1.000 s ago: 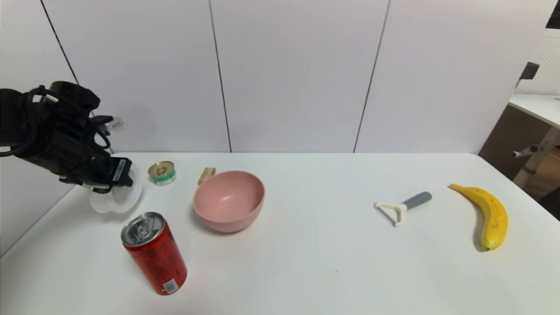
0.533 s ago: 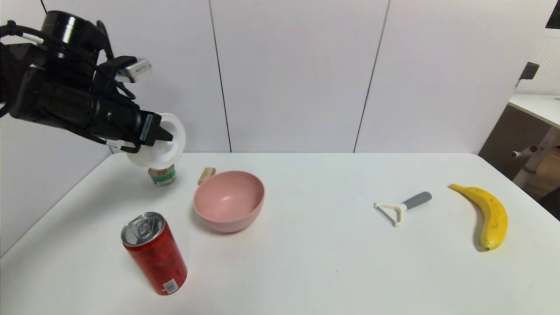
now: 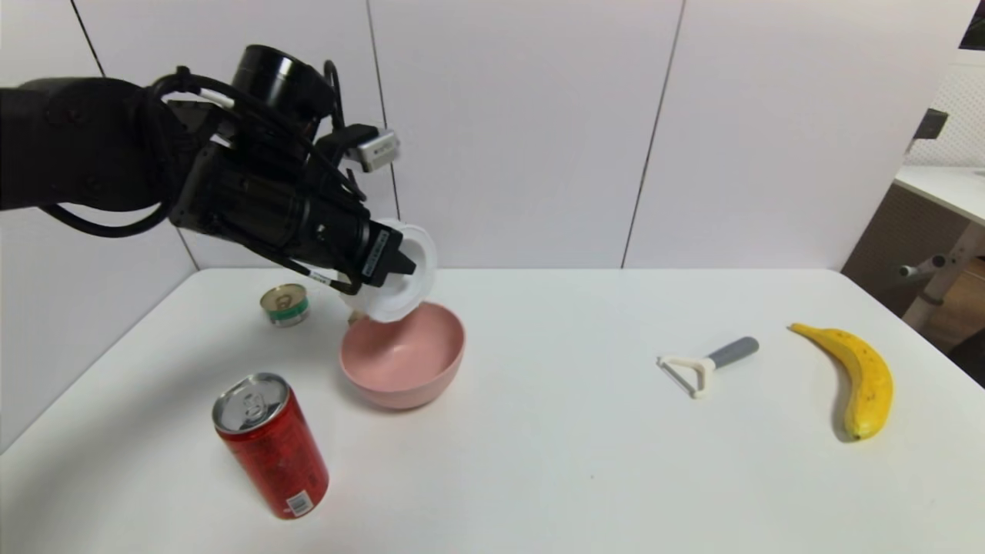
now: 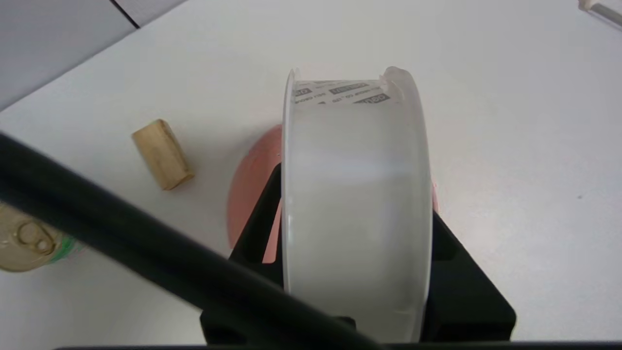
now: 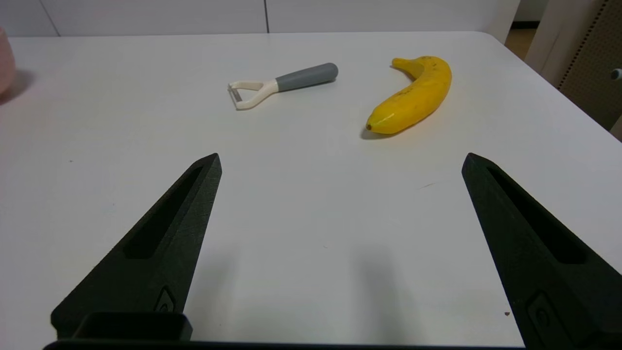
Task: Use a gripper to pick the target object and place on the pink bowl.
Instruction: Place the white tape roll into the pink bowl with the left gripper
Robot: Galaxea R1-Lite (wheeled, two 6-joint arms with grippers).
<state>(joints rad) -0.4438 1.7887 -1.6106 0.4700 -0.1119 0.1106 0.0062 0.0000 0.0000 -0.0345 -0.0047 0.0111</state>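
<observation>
On a white table (image 3: 554,462) backed by pale wall panels, with a desk corner showing at the far right edge of the room, sit a red soda can (image 3: 271,444), a gold-lidded tin (image 3: 285,304), a peeler (image 3: 706,365) and a banana (image 3: 856,375). The left gripper (image 3: 402,265) is up in the air, clamped across the translucent tape spool, and it hangs right over the back rim of the pink bowl (image 3: 404,354), not touching it! The spool is tipped on its side, flat round face turned toward the head camera and the robot's right, its short axis close to level. From the left wrist, the spool (image 4: 357,204) fills the gap between the black fingers (image 4: 257,218), pink showing behind, a small wooden block (image 4: 162,154) nearby. Half a second ago that spool hovered above the tin; now it has swung across to the bowl. The right gripper (image 5: 340,160) sits low over bare table, jaws spread wide.
</observation>
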